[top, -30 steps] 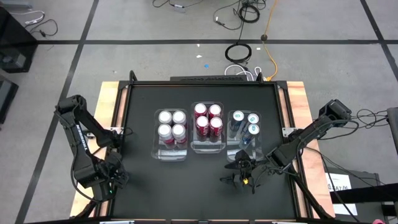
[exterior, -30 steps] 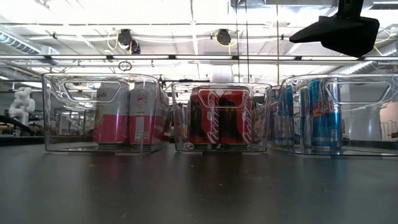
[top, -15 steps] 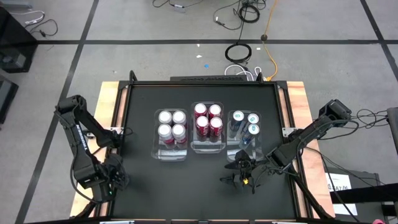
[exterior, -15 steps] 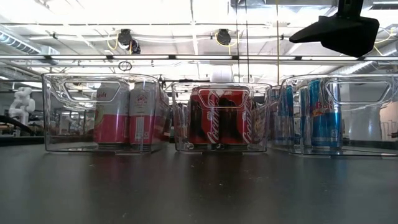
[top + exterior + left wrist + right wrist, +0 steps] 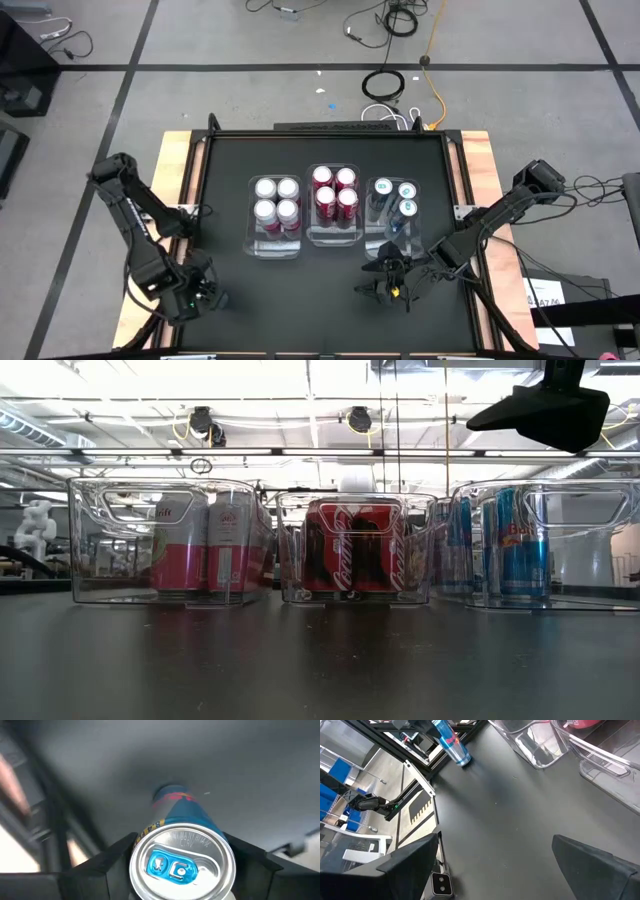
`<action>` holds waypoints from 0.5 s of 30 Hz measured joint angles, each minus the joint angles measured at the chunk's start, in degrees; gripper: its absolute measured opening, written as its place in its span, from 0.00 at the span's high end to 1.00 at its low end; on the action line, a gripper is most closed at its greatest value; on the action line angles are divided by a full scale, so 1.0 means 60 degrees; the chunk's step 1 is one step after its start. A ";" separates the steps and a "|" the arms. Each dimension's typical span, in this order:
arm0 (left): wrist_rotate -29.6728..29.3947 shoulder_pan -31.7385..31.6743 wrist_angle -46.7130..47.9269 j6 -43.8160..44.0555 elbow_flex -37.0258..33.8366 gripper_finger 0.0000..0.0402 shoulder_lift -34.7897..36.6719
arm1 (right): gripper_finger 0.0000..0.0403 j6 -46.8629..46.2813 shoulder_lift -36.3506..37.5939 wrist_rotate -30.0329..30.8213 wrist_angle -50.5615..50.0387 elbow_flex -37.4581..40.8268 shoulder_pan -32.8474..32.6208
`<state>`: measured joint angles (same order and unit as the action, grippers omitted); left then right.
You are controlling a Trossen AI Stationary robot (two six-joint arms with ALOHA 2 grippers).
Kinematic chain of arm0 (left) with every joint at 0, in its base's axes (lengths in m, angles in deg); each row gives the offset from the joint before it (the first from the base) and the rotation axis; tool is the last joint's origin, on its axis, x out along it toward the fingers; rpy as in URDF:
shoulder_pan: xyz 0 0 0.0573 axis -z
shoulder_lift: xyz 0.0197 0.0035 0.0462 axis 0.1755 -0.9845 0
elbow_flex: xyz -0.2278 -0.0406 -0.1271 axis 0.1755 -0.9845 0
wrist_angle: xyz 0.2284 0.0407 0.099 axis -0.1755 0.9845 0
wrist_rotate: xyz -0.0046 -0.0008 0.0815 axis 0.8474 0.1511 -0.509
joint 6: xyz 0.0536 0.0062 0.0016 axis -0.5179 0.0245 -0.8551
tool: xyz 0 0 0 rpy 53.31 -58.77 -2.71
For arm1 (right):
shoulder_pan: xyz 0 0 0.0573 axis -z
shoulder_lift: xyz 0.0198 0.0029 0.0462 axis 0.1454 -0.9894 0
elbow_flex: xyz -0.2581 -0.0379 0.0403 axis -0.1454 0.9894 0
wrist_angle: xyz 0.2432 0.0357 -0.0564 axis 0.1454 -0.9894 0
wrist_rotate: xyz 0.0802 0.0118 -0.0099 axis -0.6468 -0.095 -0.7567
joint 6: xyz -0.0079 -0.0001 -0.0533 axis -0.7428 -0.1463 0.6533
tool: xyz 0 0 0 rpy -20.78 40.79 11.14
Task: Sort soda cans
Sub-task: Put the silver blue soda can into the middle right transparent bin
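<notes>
I see two black jointed arms, the left arm (image 5: 135, 215) and the right arm (image 5: 500, 215), each built of slim dark links with chunkier joints. A small green light glows on the left gripper (image 5: 195, 297); a yellow spot shows on the right gripper (image 5: 392, 285). The fingers (image 5: 600, 870) are matte black wedges.

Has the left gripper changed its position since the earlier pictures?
Yes. In the high view the left gripper, holding a blue can, has shifted toward the table's near edge and slightly inward.
</notes>
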<state>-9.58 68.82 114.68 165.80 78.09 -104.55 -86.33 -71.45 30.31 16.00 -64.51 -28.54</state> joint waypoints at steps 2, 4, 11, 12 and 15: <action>-0.0173 -0.0274 -0.0257 -0.0384 0.0000 0.35 0.0000 | 0.05 0.0019 0.0000 -0.0002 -0.0003 0.0000 -0.0001; -0.0362 -0.0575 -0.0475 -0.0842 0.0000 0.35 0.0000 | 0.05 0.0029 0.0000 -0.0001 -0.0003 0.0000 -0.0002; -0.0555 -0.1699 -0.1251 -0.2398 0.0000 0.35 0.0000 | 0.05 0.0367 0.0000 0.0000 -0.0004 0.0000 -0.0248; -0.0562 -0.1848 -0.1340 -0.2594 0.0000 0.35 0.0000 | 0.05 0.0460 0.0000 0.0000 -0.0016 0.0000 -0.0282; -0.0568 -0.2311 -0.1667 -0.3221 0.0000 0.35 0.0000 | 0.05 0.0569 0.0000 -0.0001 -0.0212 0.0000 -0.0404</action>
<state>-12.98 54.96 104.68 146.47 78.09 -104.55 -82.92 -71.45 30.31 14.72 -64.51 -30.96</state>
